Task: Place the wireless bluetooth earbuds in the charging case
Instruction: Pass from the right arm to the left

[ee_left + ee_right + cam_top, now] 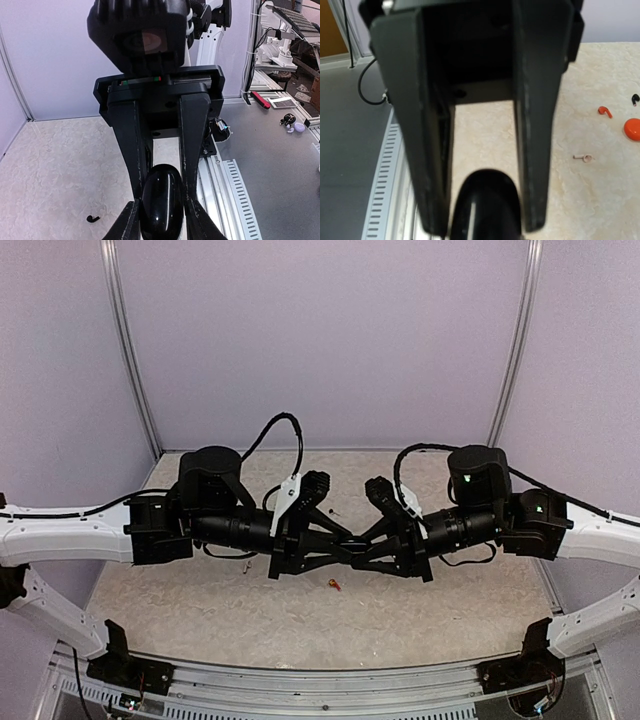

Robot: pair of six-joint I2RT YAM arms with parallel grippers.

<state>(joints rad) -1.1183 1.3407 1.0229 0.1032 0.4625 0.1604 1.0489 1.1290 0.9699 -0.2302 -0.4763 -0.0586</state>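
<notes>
A glossy black oval charging case (161, 200) sits between the fingers of my left gripper (161, 220), which is closing on it above the table. The case also shows in the right wrist view (486, 205), blurred, filling the gap between the fingertips of my right gripper (485, 225). In the top view both grippers, left (343, 537) and right (364, 537), meet tip to tip at mid-table and hide the case. Loose earbuds lie on the table: a black one (92, 218), a red-orange one (605, 111) (333, 585), another black one (634, 99) and a pale pink one (583, 158).
An orange round case (632, 128) lies near the red-orange bud. The slotted aluminium rail (235, 195) runs along the table's near edge. White walls close in the back and sides. Off the table, small items (292, 122) and a red tool (260, 99) lie on a grey surface.
</notes>
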